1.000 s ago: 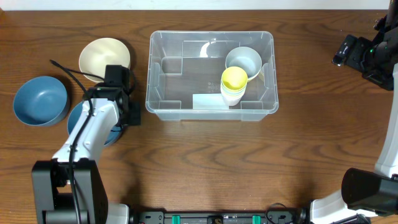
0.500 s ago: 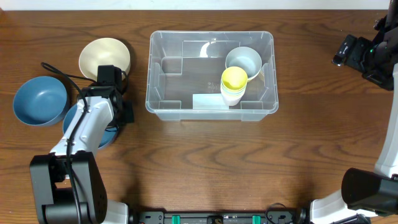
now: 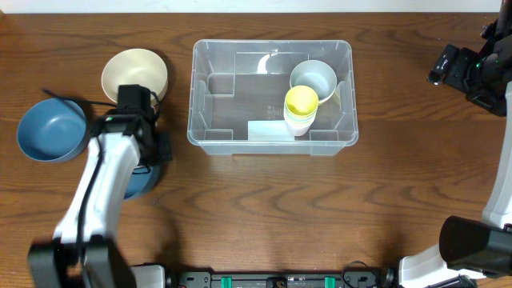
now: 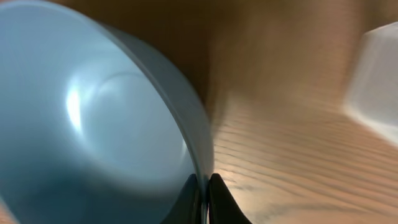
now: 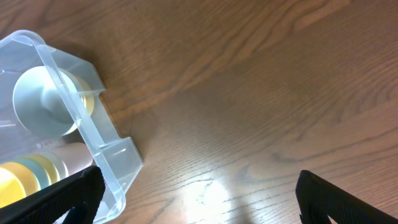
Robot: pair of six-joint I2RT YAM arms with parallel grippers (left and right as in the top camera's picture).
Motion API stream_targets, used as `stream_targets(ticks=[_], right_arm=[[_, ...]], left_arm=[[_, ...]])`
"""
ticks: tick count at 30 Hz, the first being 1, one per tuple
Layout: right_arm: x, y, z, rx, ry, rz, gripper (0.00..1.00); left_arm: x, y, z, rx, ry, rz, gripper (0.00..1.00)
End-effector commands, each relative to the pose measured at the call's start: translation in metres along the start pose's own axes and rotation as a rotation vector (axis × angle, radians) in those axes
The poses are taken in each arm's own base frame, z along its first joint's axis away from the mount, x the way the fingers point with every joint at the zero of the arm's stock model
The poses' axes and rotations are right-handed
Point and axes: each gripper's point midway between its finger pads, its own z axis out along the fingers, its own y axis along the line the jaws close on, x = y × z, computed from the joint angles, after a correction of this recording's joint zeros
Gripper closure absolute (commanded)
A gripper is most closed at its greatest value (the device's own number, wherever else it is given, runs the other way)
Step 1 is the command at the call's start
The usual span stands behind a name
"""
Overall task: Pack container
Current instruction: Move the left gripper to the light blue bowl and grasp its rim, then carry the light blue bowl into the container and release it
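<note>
The container, a large clear bin, stands at the table's middle and holds a pale grey-blue bowl and a stack of cups with a yellow one on top. Left of it my left gripper is shut on the rim of a blue bowl, which my arm mostly covers from above. In the left wrist view the fingertips pinch that bowl's rim. My right gripper hangs open at the far right, off the container's corner, with nothing between its fingers.
A cream bowl and a second blue bowl sit left of the container. The left arm's cable loops over them. The container's blurred edge shows at the right of the left wrist view.
My left gripper closed on the blue bowl's rim. The left arm has shifted left and looks higher. The right arm has not moved.
</note>
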Motion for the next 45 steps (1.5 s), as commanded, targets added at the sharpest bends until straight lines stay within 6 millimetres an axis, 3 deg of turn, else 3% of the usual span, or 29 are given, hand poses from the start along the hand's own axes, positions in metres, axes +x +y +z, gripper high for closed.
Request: stream_targets(ticks=[1,6,15,23,28,32,36,38,40,45], right_arm=[[-0.002,0.0,-0.007,-0.006,-0.02,0.002,0.01],[-0.002,0.0,-0.007,-0.006,-0.019,0.002,0.01],[-0.002,0.0,-0.007,-0.006,-0.02,0.002,0.01],[-0.002,0.0,-0.007,-0.006,-0.02,0.002,0.01],[-0.002,0.0,-0.007,-0.006,-0.02,0.002,0.01],[-0.002,0.0,-0.007,-0.006,-0.02,0.002,0.01],[-0.002,0.0,-0.007,-0.006,-0.02,0.002,0.01],[-0.002,0.0,-0.007,-0.006,-0.02,0.002,0.01],[-0.002,0.0,-0.007,-0.006,-0.02,0.002,0.01],[-0.002,0.0,-0.007,-0.006,-0.02,0.002,0.01]], left_arm=[[-0.021,0.001,-0.056,0.044,-0.185,-0.028,0.94],[-0.019,0.001,-0.114,0.094,-0.379,-0.032,0.94],[-0.027,-0.033,-0.216,0.37,-0.74,0.005,0.94],[-0.048,-0.072,-0.274,0.491,-0.864,0.088,0.94],[-0.067,-0.113,-0.298,0.579,-0.89,0.166,0.94],[-0.08,-0.156,-0.305,0.654,-0.91,0.238,0.94],[-0.09,-0.2,-0.289,0.697,-0.89,0.299,0.94],[-0.094,-0.218,-0.272,0.7,-0.854,0.321,0.94],[-0.097,-0.234,-0.243,0.684,-0.784,0.339,0.94],[-0.099,-0.249,-0.18,0.624,-0.628,0.35,0.94]])
